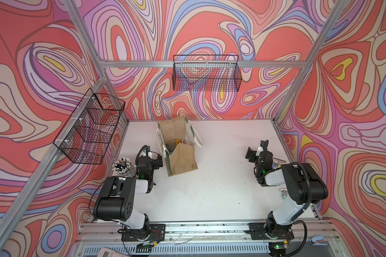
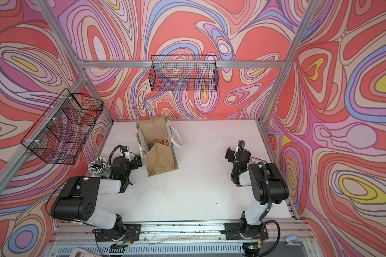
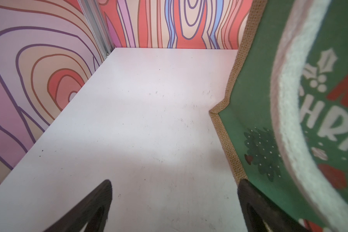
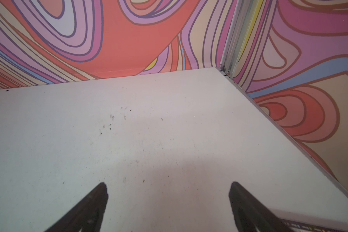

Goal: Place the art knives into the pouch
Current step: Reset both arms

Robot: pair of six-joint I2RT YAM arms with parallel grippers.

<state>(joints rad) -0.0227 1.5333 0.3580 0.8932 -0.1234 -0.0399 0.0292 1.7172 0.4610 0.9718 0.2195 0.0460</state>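
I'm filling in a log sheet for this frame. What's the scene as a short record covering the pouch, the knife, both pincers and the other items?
pouch: stands open on the white table; items inside, too small to identify
art knife: cannot be picked out
left pincer: open, empty, close beside the pouch's green panel
right pincer: open, empty, over bare table
other: cup of pens by the left arm; printed card by the right arm; wire baskets on the walls

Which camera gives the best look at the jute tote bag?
Both top views show it best: the whole jute tote bag stands upright with its mouth open. The left wrist view shows only its green Christmas panel and a blurred white rope handle, seen close up. The right wrist view shows none of it.
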